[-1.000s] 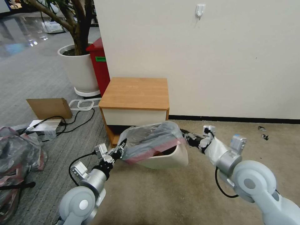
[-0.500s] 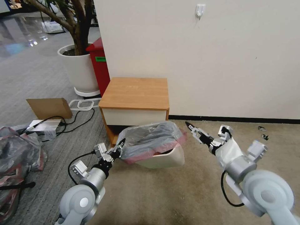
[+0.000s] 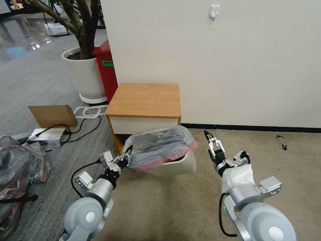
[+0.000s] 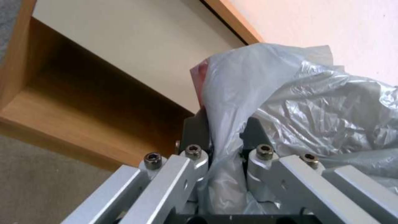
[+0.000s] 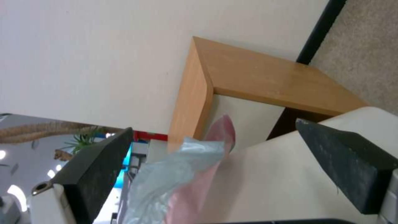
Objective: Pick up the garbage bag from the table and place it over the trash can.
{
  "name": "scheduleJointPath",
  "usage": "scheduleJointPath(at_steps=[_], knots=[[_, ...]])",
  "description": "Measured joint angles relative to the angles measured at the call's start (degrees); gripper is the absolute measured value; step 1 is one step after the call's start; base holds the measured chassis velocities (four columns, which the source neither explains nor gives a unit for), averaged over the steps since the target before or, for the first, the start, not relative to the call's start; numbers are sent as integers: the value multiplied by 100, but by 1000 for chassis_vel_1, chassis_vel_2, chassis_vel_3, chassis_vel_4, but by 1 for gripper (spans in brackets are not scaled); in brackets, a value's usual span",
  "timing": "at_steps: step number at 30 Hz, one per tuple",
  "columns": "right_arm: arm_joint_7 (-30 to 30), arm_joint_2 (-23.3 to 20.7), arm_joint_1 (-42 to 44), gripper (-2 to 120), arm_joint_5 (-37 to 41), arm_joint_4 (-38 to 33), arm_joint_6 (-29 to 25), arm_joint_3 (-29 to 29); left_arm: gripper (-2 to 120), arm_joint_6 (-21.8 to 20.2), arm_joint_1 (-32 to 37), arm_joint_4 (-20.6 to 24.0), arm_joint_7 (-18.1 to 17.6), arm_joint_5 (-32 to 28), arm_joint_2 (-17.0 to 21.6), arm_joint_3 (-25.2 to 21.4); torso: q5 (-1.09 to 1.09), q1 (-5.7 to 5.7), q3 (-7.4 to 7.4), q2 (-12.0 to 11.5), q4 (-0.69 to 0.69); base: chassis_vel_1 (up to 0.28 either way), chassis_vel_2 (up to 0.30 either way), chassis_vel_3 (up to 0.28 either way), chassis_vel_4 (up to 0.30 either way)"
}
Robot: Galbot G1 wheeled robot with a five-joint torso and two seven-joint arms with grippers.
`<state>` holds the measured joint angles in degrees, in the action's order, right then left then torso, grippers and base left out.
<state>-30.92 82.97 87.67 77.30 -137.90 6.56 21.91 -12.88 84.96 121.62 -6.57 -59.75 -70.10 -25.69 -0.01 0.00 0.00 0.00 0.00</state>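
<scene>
- Now the left tool (image 3: pixel 128 156) pinches a fold of the garbage bag (image 3: pixel 160 144) at its left edge; the left wrist view shows plastic clamped between the fingers (image 4: pixel 195 137).
- Off to the right, the right tool (image 3: pixel 210 136) hangs near the bag's right side with its pads (image 5: pixel 97 165) spread and nothing between them.
- Beyond them, the bag lies draped over the tilted trash can (image 3: pixel 175 165), which sits on the carpet before the tabletop (image 3: pixel 145 99).
- To seat it well, I judge the pink-red rim should be stretched evenly down past the can's rim on each side.
- Hidden: the can's far rim, its left wall and how deep the bag hangs inside.
</scene>
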Motion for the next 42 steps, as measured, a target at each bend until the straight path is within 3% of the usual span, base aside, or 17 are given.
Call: scheduleJointPath(at_steps=[9, 35, 42], knots=[[38, 152, -225, 93, -147, 174, 4, -112, 7, 19, -138, -23, -52, 9, -34, 120, 0, 0, 0, 0, 0, 0, 0, 0, 0], [211, 203, -256, 0, -231, 243, -44, -205, 7, 41, -136, 4, -89, 185, -143, 233, 1, 0, 0, 0, 0, 0, 0, 0, 0], [211, 153, -219, 0, -203, 177, -92, -162, 7, 53, -139, -3, -89, 226, -188, 244, 1, 0, 0, 0, 0, 0, 0, 0, 0]])
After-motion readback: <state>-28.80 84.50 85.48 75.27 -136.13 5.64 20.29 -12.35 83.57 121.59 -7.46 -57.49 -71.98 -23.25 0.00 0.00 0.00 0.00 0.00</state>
